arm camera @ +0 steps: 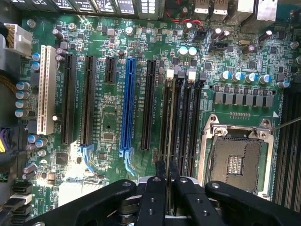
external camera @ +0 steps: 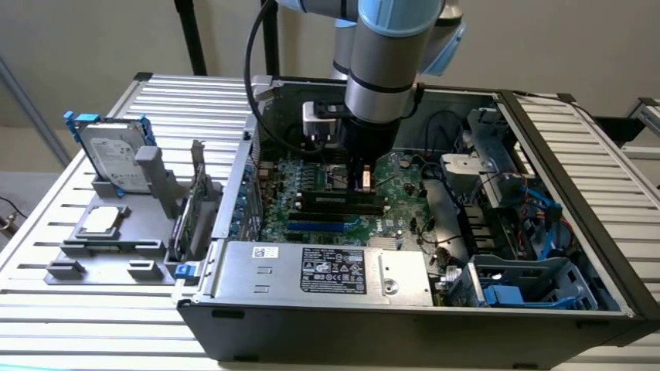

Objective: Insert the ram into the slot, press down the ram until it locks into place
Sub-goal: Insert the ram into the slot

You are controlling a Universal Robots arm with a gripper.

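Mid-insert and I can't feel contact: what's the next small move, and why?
Probably ease the hand straight down a little. It grips the ram edge-on, lined up along the slot; I can't tell whether it is seated, so a short vertical press seems safest.

The slot (arm camera: 163,122) is shiny black plastic, the ram (arm camera: 169,117) dull board, the hand (arm camera: 167,169) matt black, the worktop (external camera: 93,325) ribbed bare metal.

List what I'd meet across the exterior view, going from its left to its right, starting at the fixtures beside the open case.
Hard drive → upright card in the grey stand → gripper shut on the ram → white bracket → blue drive cage.
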